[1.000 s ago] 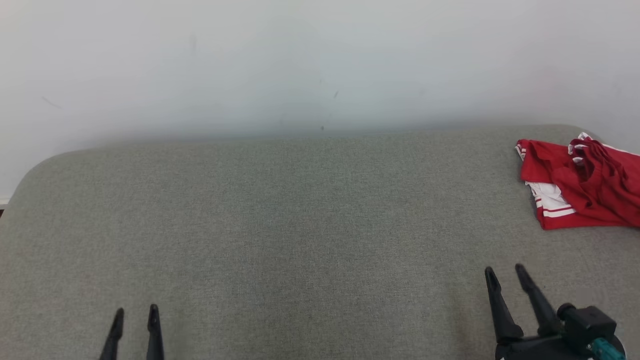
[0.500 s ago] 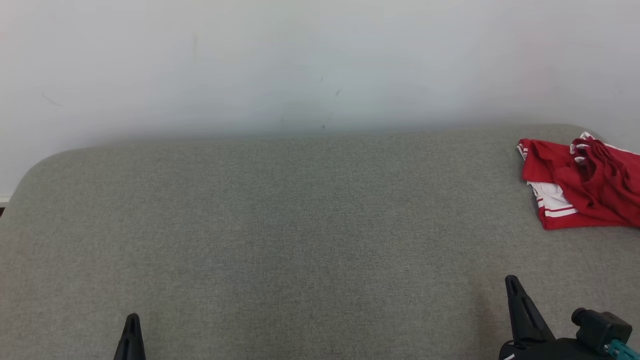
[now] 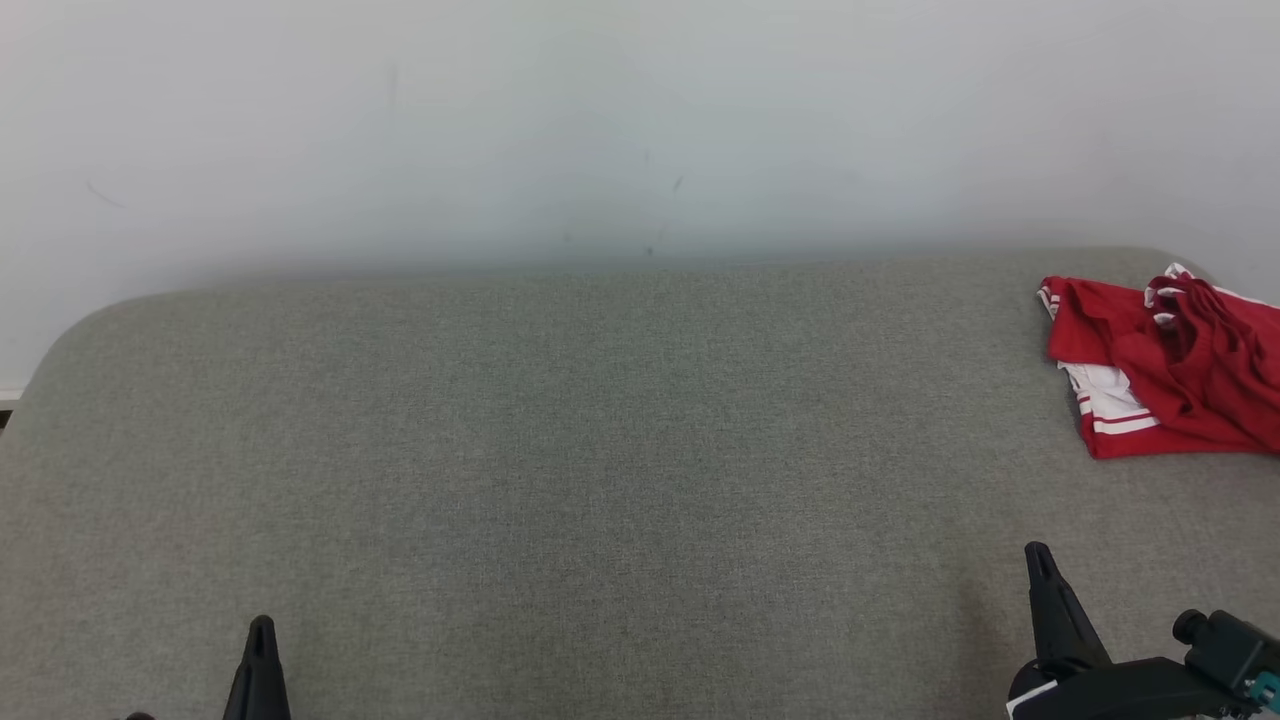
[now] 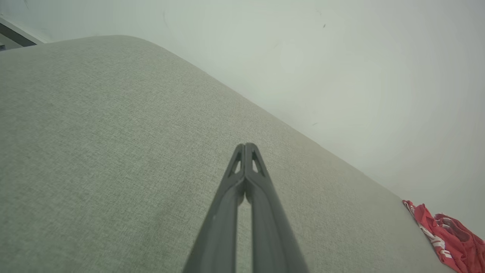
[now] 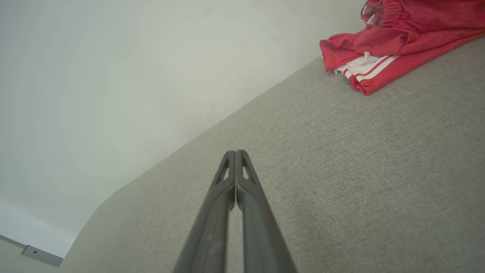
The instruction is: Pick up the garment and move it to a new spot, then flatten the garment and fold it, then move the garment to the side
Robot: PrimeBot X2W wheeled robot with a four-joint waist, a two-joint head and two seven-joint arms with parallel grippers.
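The garment [image 3: 1170, 370] is a crumpled red piece with white striped trim, lying at the far right of the grey upholstered surface [image 3: 600, 450]; part of it runs off the head view's right edge. It also shows in the right wrist view [image 5: 398, 41] and the left wrist view [image 4: 447, 239]. My left gripper [image 3: 262, 625] sits low at the near left, shut and empty, its tips pressed together [image 4: 246, 146]. My right gripper [image 3: 1038, 552] is at the near right, well short of the garment, also shut on nothing [image 5: 235, 152].
A plain white wall [image 3: 600, 130] rises directly behind the grey surface. The surface's rounded far-left corner [image 3: 90, 320] marks its edge. A wide stretch of bare fabric lies between the two grippers and the garment.
Both grippers have closed from open to shut. The right gripper drifted slightly right and the left one slightly lower. The garment has not moved.
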